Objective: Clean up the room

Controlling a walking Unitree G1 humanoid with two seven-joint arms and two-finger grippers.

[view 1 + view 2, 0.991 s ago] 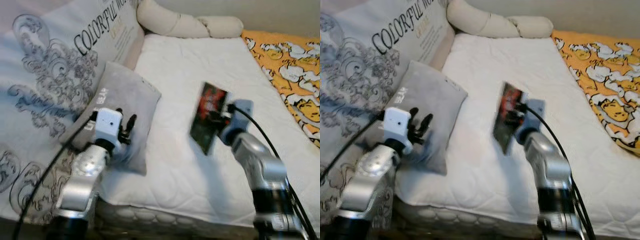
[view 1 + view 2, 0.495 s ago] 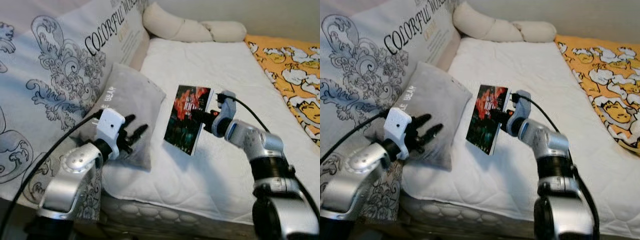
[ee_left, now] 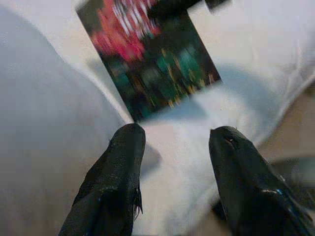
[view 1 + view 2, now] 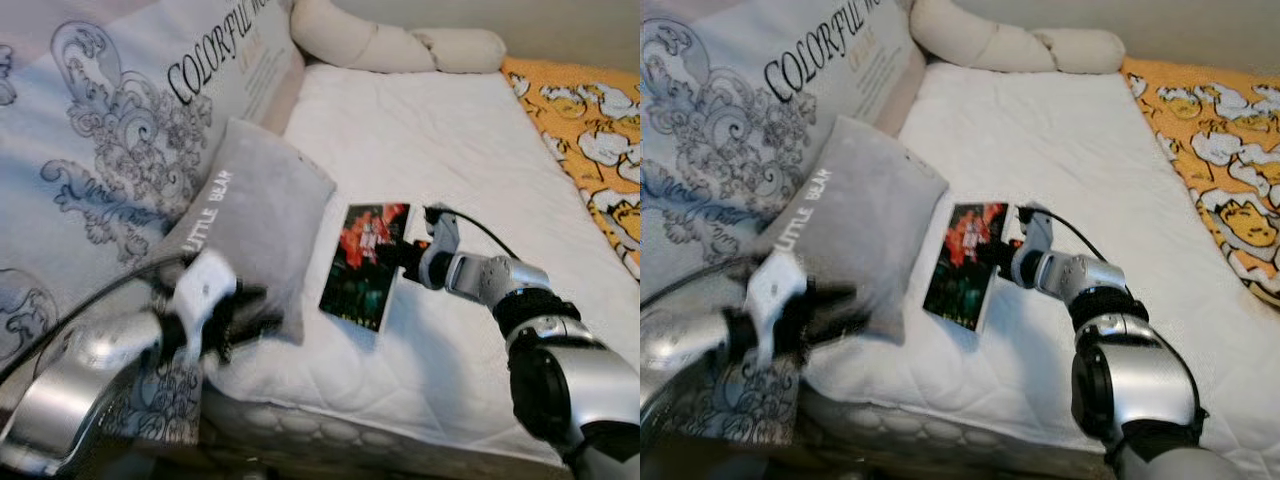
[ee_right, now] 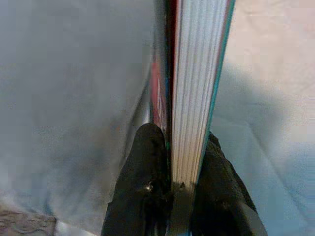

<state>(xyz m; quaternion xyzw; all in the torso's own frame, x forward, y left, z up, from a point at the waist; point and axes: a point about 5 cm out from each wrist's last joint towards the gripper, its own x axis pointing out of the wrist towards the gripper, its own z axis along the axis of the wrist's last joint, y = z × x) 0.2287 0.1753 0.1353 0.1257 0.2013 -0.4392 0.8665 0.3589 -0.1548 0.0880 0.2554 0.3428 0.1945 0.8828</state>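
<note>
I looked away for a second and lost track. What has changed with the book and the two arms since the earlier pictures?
The right gripper, jaws still shut on the book, has carried it from upright above the mattress down toward the grey pillow, tilting it nearly flat. The left gripper, jaws open, has dropped toward the bed's front edge. The pillows have not moved.

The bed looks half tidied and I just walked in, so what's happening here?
The right tool is shut on the edge of a dark paperback book with a red cover picture, holding it just above the white quilted mattress. The left tool is open, near the grey rectangular cushion.
</note>
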